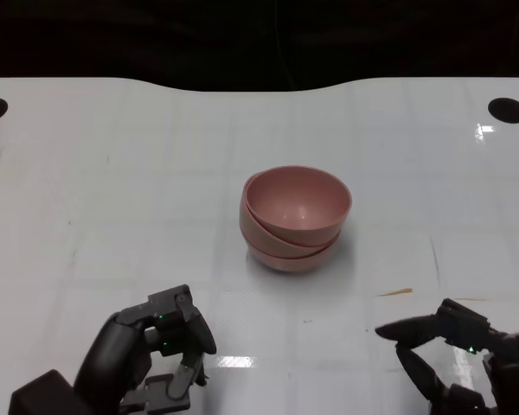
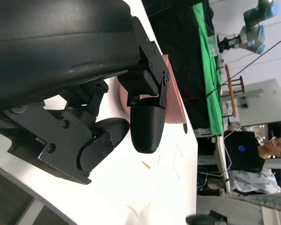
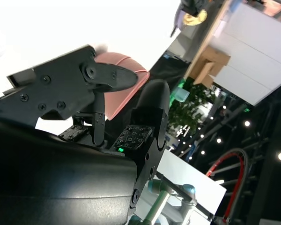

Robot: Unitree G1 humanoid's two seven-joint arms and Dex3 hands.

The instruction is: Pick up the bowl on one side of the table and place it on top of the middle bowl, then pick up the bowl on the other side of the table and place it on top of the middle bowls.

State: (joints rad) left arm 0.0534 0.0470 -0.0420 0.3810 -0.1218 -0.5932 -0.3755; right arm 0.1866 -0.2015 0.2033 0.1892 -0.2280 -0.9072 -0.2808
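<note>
I see a broad white surface with dark space beyond its far edge, and at its middle the pink bowls sit nested in one stack. They look like light, stiff, smooth plastic, so I would take one by its thin rim. My left hand has fingers curled on nothing, and my right hand holds nothing, fingers apart.
</note>
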